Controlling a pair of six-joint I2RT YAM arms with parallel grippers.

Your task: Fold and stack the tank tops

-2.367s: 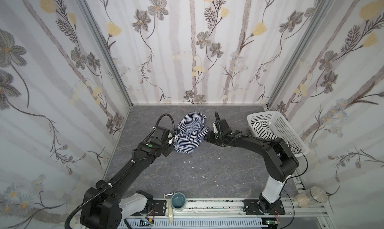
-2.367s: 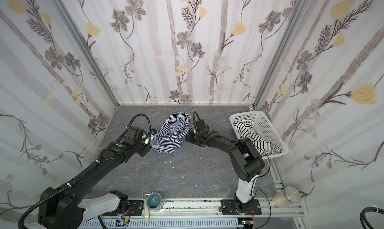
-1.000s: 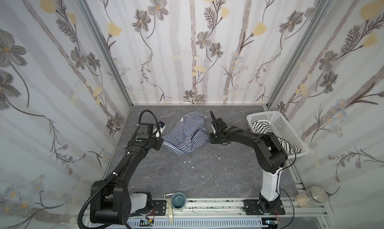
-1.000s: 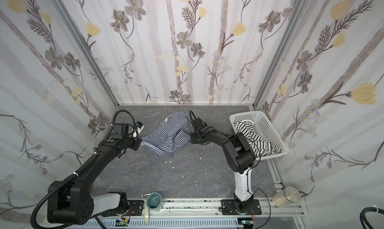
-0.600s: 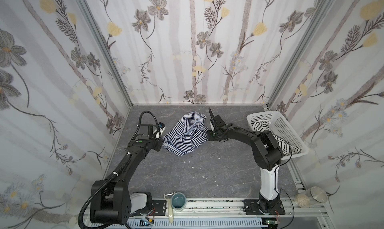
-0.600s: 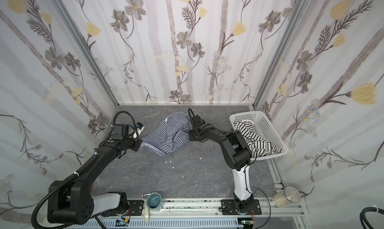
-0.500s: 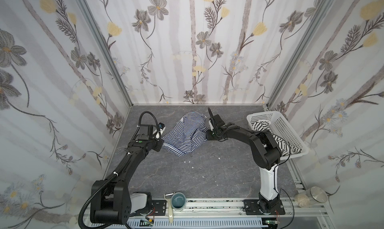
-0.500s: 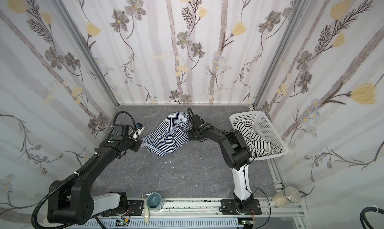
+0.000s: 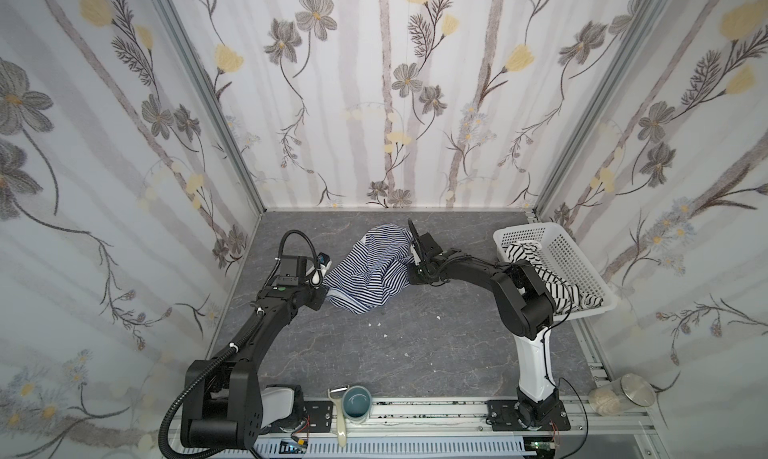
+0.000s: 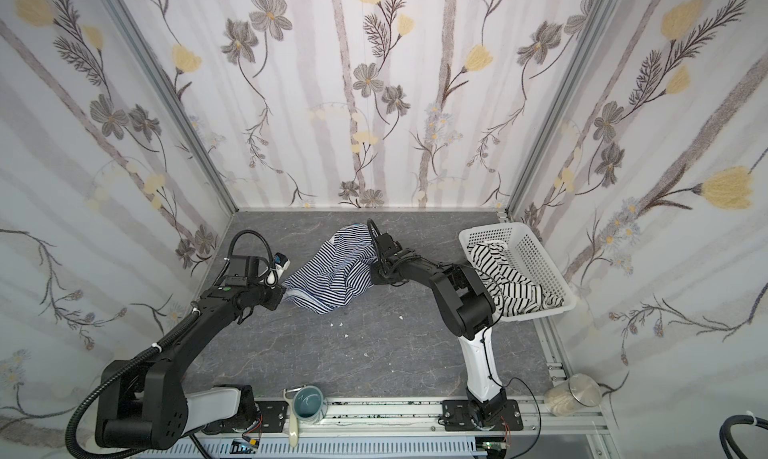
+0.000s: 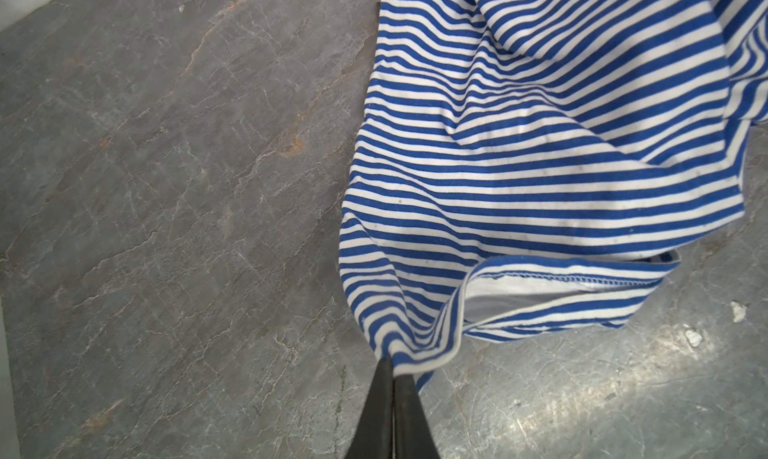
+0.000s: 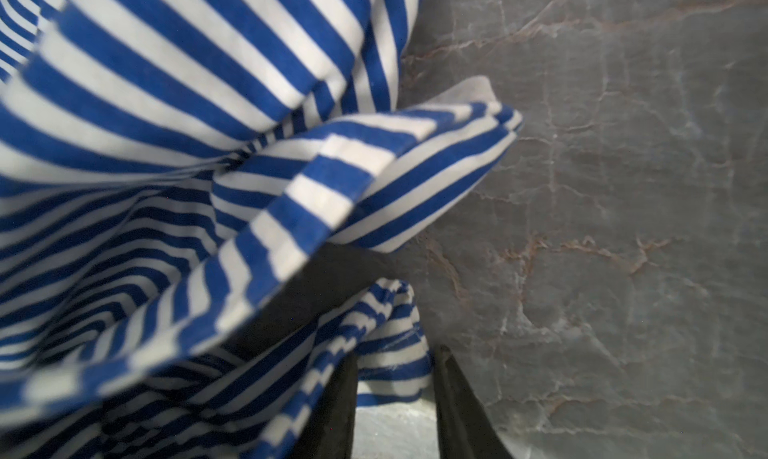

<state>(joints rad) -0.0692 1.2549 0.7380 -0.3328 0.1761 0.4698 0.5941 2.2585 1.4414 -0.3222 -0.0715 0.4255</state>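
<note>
1. Progress: nothing is folded or stacked yet. The navy-striped tank top (image 9: 370, 270) lies bunched between the two arms, toward 12 o'clock of the counter (image 9: 415, 344). Most of it appears to rest on the surface. The black-striped tank top (image 9: 521, 250) lies crumpled in the white basket (image 9: 582, 265) at 3 o'clock.
2. Left end effector (image 11: 392, 367): jaws together, clamped on the white-trimmed edge at the navy top's 9 o'clock side.
3. Right end effector (image 12: 392, 378): jaws apart with a fold of the same top between them, at its 3 o'clock side. We cannot tell whether they pinch it.
4. We judge this to be the spreading step. Left to do: lay the top flat, fold it, fetch and fold the second top, then stack them.
5. Edges: the stitched hem (image 11: 582, 280) gapes open near the left grip. The other edges are buried in folds.
6. Room: the counter is bare from centre to 6 o'clock, apart from a few white crumbs (image 9: 378, 324). The back wall (image 9: 395, 166) sits close at 12 o'clock, and the basket crowds 3 o'clock.
</note>
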